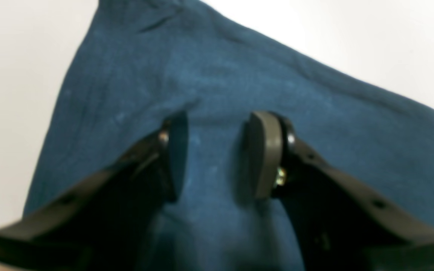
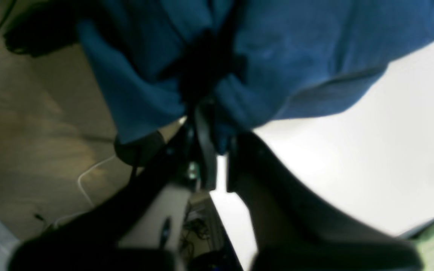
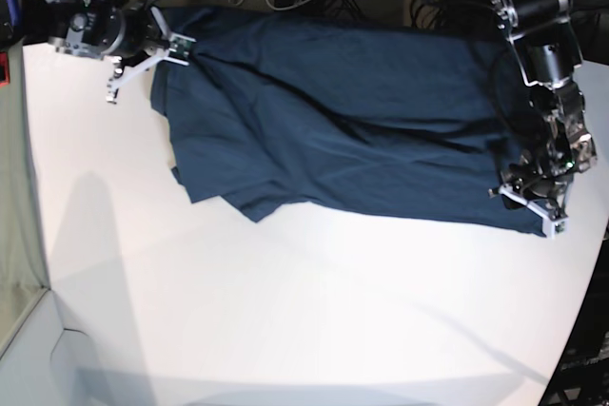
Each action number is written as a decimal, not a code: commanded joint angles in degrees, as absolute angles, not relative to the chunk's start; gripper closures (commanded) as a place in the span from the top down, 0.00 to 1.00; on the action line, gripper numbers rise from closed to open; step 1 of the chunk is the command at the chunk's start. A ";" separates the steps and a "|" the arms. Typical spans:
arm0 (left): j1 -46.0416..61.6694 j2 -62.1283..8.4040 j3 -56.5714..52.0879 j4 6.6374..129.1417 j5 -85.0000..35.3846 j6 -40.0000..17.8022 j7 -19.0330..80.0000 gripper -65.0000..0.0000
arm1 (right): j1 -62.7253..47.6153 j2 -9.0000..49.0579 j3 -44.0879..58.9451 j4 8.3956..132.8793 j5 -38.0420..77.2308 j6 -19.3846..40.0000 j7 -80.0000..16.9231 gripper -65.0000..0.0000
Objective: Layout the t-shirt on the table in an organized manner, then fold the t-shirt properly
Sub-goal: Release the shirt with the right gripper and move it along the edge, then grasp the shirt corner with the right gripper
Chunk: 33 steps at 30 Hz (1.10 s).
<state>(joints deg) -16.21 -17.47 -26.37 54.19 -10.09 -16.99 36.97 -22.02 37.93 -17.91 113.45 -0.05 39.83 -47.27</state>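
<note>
While spread broadly across the far half of the table [image 3: 285, 311], lies far from flat: navy t-shirt [image 3: 352, 121], creased on long diagonals, with a lower flap doubled under near the front left of the base view. Judged as the laying-out step, not yet the folding.

Right tool [image 2: 217, 150]: seen at the shirt's upper corner on the base view's left, beside the table's far edge. Jaws close together in the wrist view, with a narrow gap showing low between them and a bunch of blue cloth gathered at the tips. That cloth is pinched there, not merely draped; the jaws are just starting to open.

Left tool [image 1: 213, 150]: parted to a moderate width, pads [image 1: 264, 150] standing apart over the fabric, nothing between them but the cloth surface behind. No grip evident. Located in the base view at the shirt's near corner on that view's right, close to the table's curved edge.

Next move, as judged: secure hold at both ends, then tension outward and forward to draw out the diagonal creases and free the tucked flap. Calls for closing the left tool on the hem first, and letting the right-hand hold go for a fresh one. Risk noted: pulling with one end loose likely drags the garment sideways instead of flattening it, and the far edge sits close to the table's back rim.
</note>
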 commanded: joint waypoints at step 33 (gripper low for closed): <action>-16.04 -18.59 -26.42 54.99 -9.80 -16.75 37.67 0.41 | 20.09 7.69 8.48 85.32 0.04 40.00 -67.03 0.59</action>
